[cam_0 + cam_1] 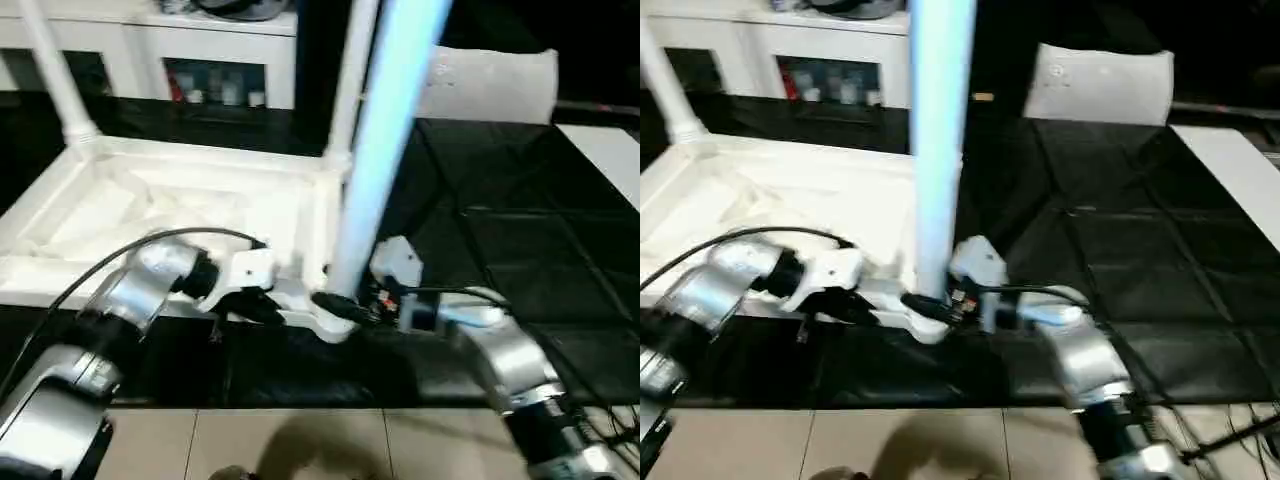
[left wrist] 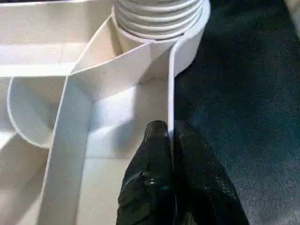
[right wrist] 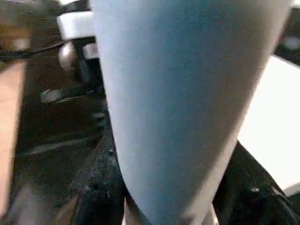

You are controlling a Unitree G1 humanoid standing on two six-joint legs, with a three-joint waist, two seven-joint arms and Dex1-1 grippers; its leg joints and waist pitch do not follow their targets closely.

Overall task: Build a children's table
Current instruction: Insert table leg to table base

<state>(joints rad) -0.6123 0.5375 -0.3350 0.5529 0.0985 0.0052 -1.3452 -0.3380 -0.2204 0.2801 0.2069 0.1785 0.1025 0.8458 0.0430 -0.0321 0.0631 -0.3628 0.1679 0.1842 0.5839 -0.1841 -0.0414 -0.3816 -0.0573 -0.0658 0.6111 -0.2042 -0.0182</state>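
Observation:
The white children's table top lies upside down on a black mat. Legs stand upright in its far left corner and far right corner. A third leg rises from the near right corner socket. My right gripper is shut around this leg just above its base, with black fingers on both sides of the leg. My left gripper is shut on the thin rim wall of the top, close beside that socket.
White cabinets with glass doors stand along the back. A flat white panel lies at the back right of the black mat. Tan floor tiles run along the near edge, and cables trail from both forearms.

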